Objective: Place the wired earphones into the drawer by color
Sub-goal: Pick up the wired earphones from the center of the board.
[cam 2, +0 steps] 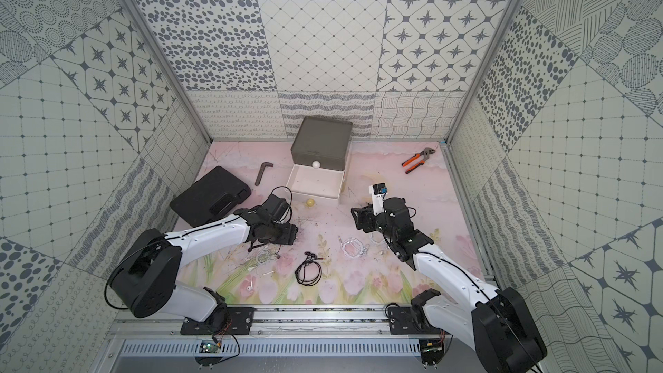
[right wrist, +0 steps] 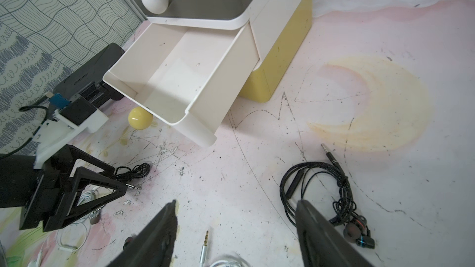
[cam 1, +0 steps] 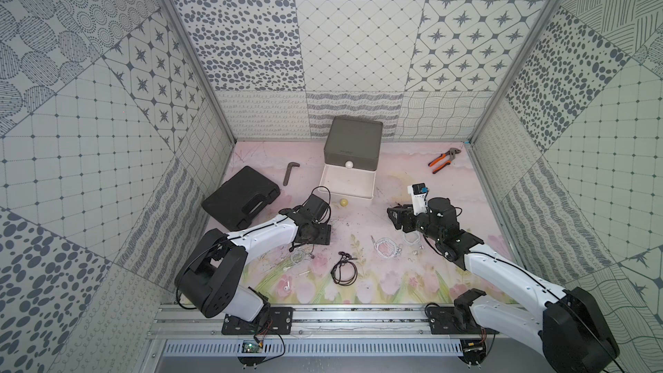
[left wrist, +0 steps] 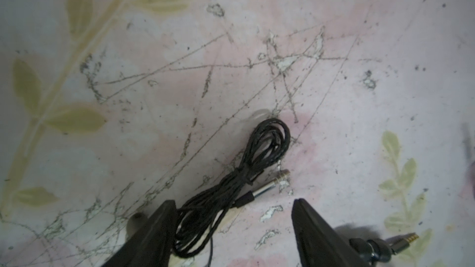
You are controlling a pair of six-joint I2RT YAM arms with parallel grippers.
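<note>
Drawer [cam 1: 353, 138] at the back wall, its white tier [cam 1: 353, 198] pulled out. Left gripper [left wrist: 234, 201] is low over the mat, jaws apart and not clamped. A black bundle [left wrist: 240, 177] lies right between them, its coil against one finger [left wrist: 154, 232]. Right gripper [right wrist: 236, 201] has jaws wide and free. Another black set [right wrist: 318, 188] lies just beside its finger [right wrist: 321, 235], partly hidden. White earphones [cam 1: 387, 245] lie near that arm.

Drawer [cam 1: 353, 141] grey, white, mustard tiers; black earphones [left wrist: 240, 177]; white earphones [cam 1: 386, 246]; mat [cam 1: 394, 181] pink, floral.
</note>
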